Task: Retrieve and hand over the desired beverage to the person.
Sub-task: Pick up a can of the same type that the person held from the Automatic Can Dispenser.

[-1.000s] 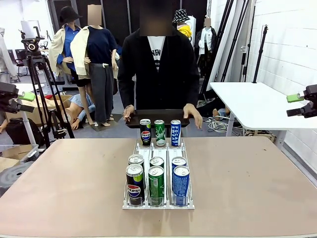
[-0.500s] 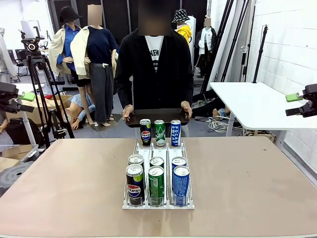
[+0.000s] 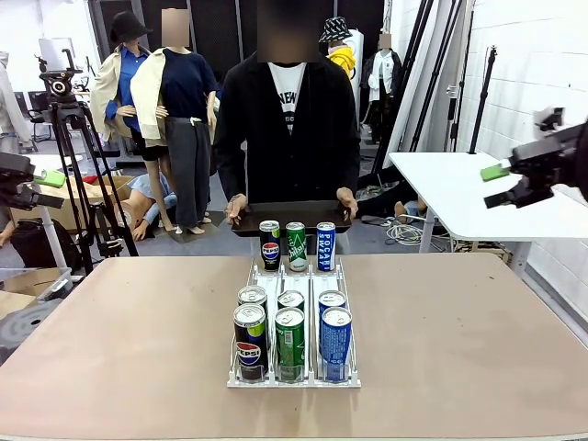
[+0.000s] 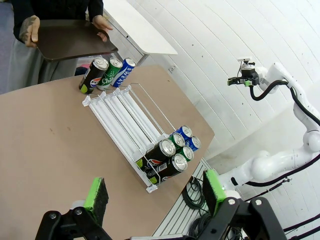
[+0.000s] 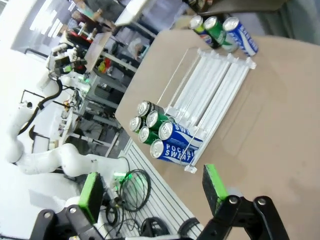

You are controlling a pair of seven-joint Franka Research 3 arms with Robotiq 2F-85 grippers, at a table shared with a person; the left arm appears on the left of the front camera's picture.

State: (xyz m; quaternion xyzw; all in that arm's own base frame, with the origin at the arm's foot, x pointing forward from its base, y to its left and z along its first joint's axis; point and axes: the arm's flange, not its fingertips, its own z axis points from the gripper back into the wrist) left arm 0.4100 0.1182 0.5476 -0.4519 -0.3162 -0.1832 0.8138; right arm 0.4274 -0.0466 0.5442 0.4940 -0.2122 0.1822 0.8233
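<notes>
The person point(image 3: 289, 119), in a black jacket over a white T-shirt, stands at the table's far side holding a dark tray point(image 3: 290, 217) with both hands. A white can rack point(image 3: 294, 375) lies mid-table. Three cans stand at its far end: a Pepsi point(image 3: 269, 244), a green can point(image 3: 296, 245) and a blue Pocari can point(image 3: 326, 245). Several more cans crowd its near end point(image 3: 290, 335). My left gripper point(image 3: 50, 188) hovers open at the far left, high off the table. My right gripper point(image 3: 498, 184) hangs open at the upper right. Both grippers' own pads spread wide with nothing between point(image 4: 154, 179) point(image 5: 151, 182).
A white side table point(image 3: 469, 188) stands beyond the right corner, below my right gripper. A camera tripod point(image 3: 69, 138) stands back left. The brown tabletop point(image 3: 129, 322) is bare on both sides of the rack.
My right gripper has swung up and leftward, in from the picture's right edge. The person's right-side hand shifted slightly on the tray. The left arm has not moved.
</notes>
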